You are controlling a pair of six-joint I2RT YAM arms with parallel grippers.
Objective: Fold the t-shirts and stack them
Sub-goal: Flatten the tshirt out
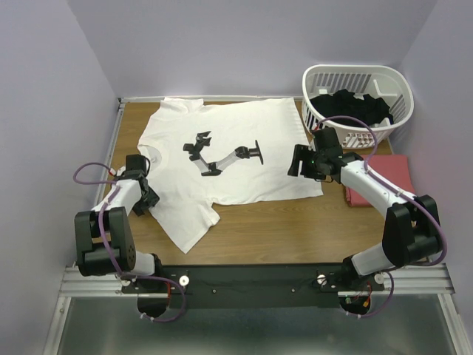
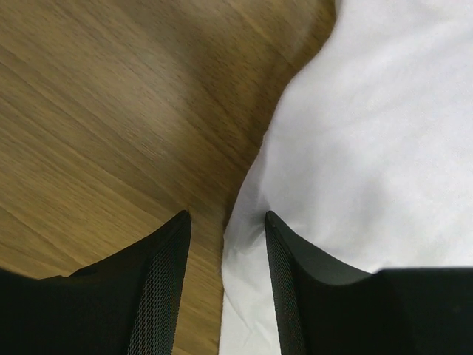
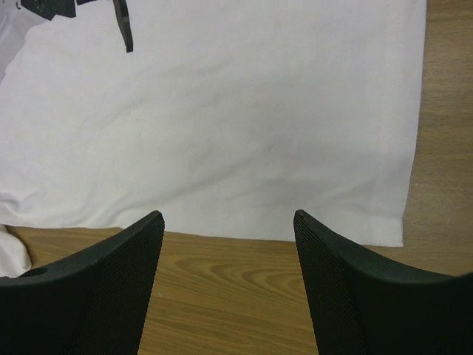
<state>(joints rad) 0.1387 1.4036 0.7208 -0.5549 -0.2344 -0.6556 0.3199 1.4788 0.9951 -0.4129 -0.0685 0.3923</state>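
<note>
A large white t-shirt (image 1: 236, 133) with a black print lies spread flat on the wooden table, collar to the left. My left gripper (image 1: 147, 198) is half open and low at the shirt's left edge near the sleeve. In the left wrist view (image 2: 225, 216) one finger is over bare wood and the other over the white cloth (image 2: 369, 148). My right gripper (image 1: 299, 161) is open at the shirt's right hem. In the right wrist view (image 3: 228, 214) its fingertips hang over the cloth at the shirt's side edge. A folded salmon-red t-shirt (image 1: 392, 171) lies on the right, partly under my right arm.
A white slatted basket (image 1: 355, 70) holding black clothes (image 1: 351, 107) stands at the back right corner. Purple walls close in the table on three sides. Bare wood (image 1: 281, 229) shows along the front, between the shirt and the arm bases.
</note>
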